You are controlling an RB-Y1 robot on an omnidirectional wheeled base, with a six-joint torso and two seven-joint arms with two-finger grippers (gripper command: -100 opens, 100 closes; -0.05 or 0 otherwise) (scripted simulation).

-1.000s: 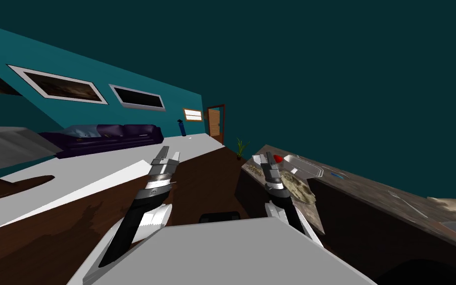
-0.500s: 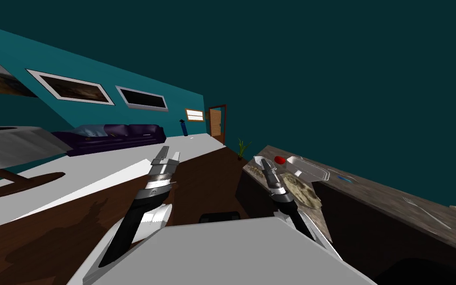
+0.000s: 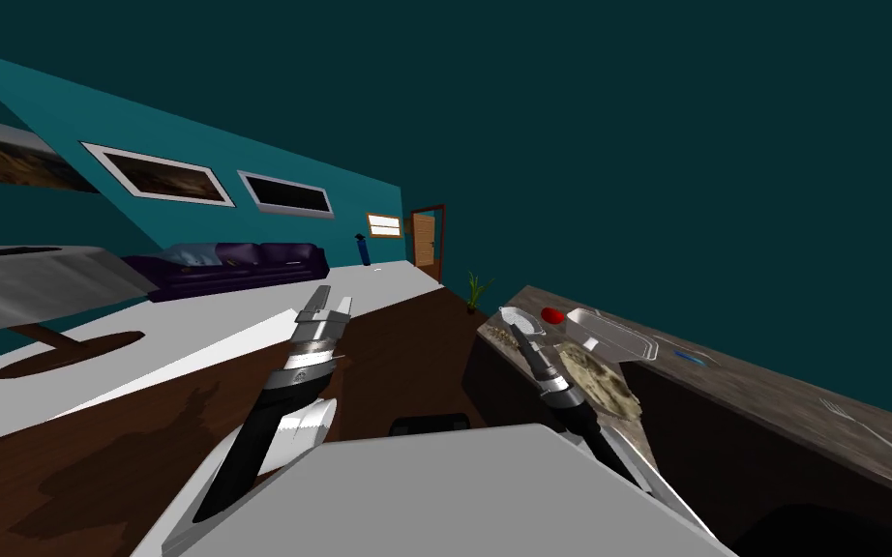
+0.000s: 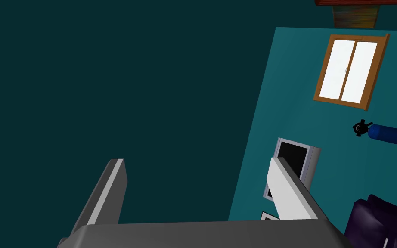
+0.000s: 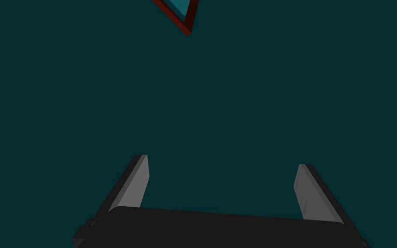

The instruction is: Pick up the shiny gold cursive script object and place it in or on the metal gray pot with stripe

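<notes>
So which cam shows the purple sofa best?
Head view: the purple sofa lies full length along the teal wall. The left wrist view catches one dark corner of it. The right wrist view faces a dark teal wall.

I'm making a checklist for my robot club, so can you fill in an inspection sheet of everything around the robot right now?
Surface: brown mottled counter on the robot's right; dark wood floor ahead.
Job's things: a gold-speckled patch at the counter's near end may be the script object; a pale rimmed vessel beside it may be the pot; too small to be sure.
Clutter: red object, white tray, small blue item, fork.
Grippers: left gripper open, empty, over the floor; right gripper open, empty, at the counter's near end.
Cables: nothing seen.
Surroundings: teal walls, purple sofa, door, potted plant.
</notes>
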